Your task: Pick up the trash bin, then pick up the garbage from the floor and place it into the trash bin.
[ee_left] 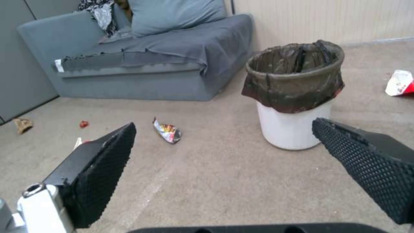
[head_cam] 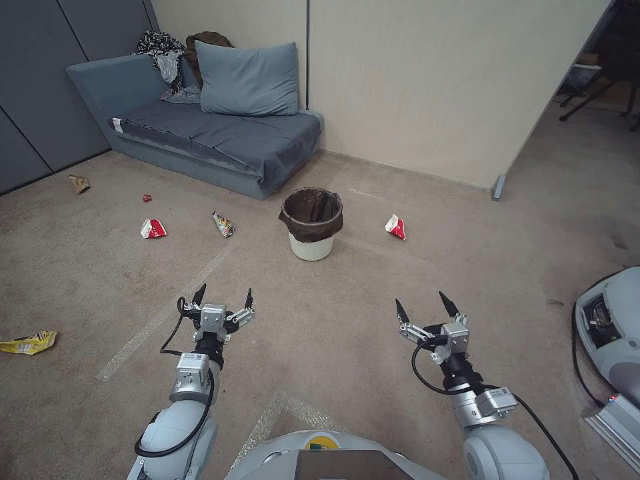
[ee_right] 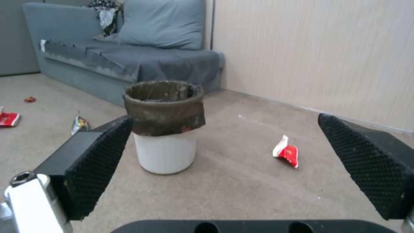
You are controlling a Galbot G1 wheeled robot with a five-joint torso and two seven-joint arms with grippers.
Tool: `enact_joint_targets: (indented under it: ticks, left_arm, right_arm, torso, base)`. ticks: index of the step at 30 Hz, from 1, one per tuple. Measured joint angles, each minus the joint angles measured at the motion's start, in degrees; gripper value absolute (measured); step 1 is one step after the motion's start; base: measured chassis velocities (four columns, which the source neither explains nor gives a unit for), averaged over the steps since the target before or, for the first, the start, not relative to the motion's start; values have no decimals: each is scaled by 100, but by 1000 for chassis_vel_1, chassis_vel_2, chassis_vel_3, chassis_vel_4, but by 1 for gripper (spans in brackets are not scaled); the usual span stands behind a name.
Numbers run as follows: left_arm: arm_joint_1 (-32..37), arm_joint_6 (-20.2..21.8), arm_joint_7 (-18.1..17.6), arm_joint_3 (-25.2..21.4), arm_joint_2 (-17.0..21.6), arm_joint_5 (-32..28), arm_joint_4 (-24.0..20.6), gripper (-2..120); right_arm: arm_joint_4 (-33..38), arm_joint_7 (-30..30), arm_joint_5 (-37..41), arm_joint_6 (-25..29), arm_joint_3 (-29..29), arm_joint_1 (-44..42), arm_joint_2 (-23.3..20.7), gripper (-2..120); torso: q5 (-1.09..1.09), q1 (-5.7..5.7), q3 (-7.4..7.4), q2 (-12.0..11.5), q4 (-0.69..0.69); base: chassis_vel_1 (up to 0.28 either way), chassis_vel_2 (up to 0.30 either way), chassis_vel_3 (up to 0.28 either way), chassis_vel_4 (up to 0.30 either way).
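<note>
Beige carpet covers the floor of a room with a grey-blue sofa against the back wall at about 11 o'clock in the head view, a blue cushion propped on it. Upright on the carpet at 12 o'clock stands the trash bin, white and tapered, with a dark brown liner folded over its rim. Garbage lies scattered around it: a red-and-white carton near the bin at its 3 o'clock, a crumpled foil wrapper at its 9 o'clock, another red-and-white carton farther out the same way, a small red scrap and a tan paper piece toward 10 o'clock, and a yellow snack wrapper far off at 8 o'clock. The left gripper hovers above the carpet at 7 o'clock from the bin, jaws spread wide and empty. The right gripper hovers at 5 o'clock from the bin, jaws likewise apart and holding nothing. Both are well short of the bin.
</note>
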Motion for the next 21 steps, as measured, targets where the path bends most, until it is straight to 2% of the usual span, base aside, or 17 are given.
enact_joint_targets:
  ticks: [12,15,18,19,20,21]
  left_arm:
    - [0,2,1,-3,0,-1,0,100]
    - [-69,146,60,-161,-4,-73,-2,100]
    - [-370,699,297,-814,-25,-366,-59,100]
    - [-370,699,297,-814,-25,-366,-59,100]
    - [-404,742,310,-896,-24,-390,-68,100]
    - [-580,1222,483,-1273,-43,-658,-134,100]
  right_arm:
    - [1,9,-2,-8,0,2,8,100]
    - [46,139,-118,-124,6,37,115,100]
    - [301,775,-720,-684,26,264,682,100]
    - [301,775,-720,-684,26,264,682,100]
    - [407,1047,-977,-926,36,357,922,100]
    - [544,1482,-1315,-1246,53,546,1298,100]
  torso:
    - [0,0,0,0,0]
    - [-1,0,0,0,1]
    - [-1,0,0,0,-2]
    - [-1,0,0,0,-2]
    - [0,0,0,0,0]
    - [-2,0,0,0,-1]
  base:
    - [0,0,0,0]
    - [0,0,0,0]
    - [0,0,0,0]
    - [0,0,0,0]
    - [0,0,0,0]
    - [0,0,0,0]
